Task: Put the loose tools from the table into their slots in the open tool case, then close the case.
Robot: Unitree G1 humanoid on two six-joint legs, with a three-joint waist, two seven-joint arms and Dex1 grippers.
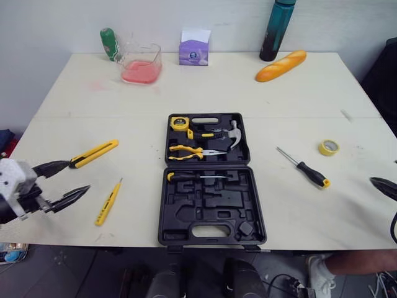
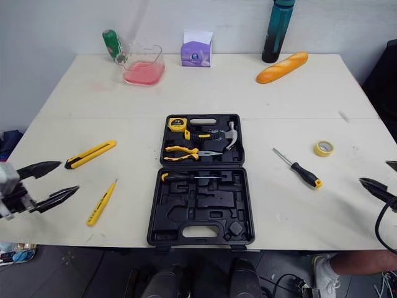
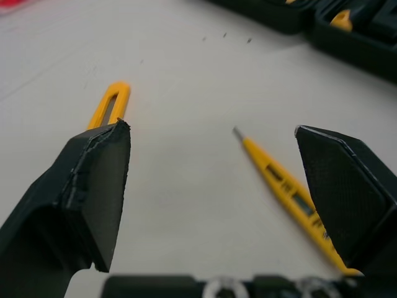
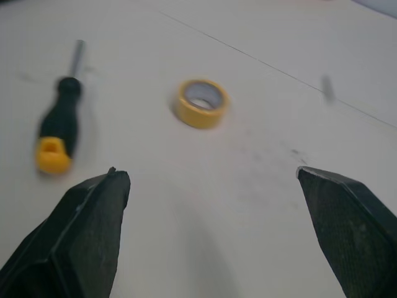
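Looking down at the worktop (image 1: 248, 93), the open tool case (image 1: 243, 194) sits in the lower middle of the frame, its front rim right at the near edge. Its upper half holds a tape measure (image 1: 179, 123), a hammer (image 1: 231, 133) and pliers (image 1: 189, 152). The lower half has one stowed screwdriver (image 1: 195, 177) in its top slot, and the other recesses are bare black plastic. Up at the far left there's a clear jug (image 1: 141, 63) with pink liquid in it.

There's plenty of room: a wide bare strip runs between the case and the back row, and there's open surface on both sides of the case.

Counting things up, four tools are loose. On the left are a yellow utility knife (image 1: 94, 153) and a yellow tester pen (image 1: 108, 202). On the right are a black-handled screwdriver (image 1: 304, 167) and a yellow tape roll (image 1: 329, 147). Four tools are in the case. Along the back are two bottles, a green bottle (image 1: 110, 43) and a teal bottle (image 1: 276, 29), plus one purple tissue box (image 1: 194, 49) and one bread loaf (image 1: 281, 65).

The left claw (image 1: 79, 176) is at the lower left by the worktop's corner, fingers spread and empty, near the knife and pen. The right claw (image 4: 211, 179) is at the right edge, also spread wide and holding nothing.
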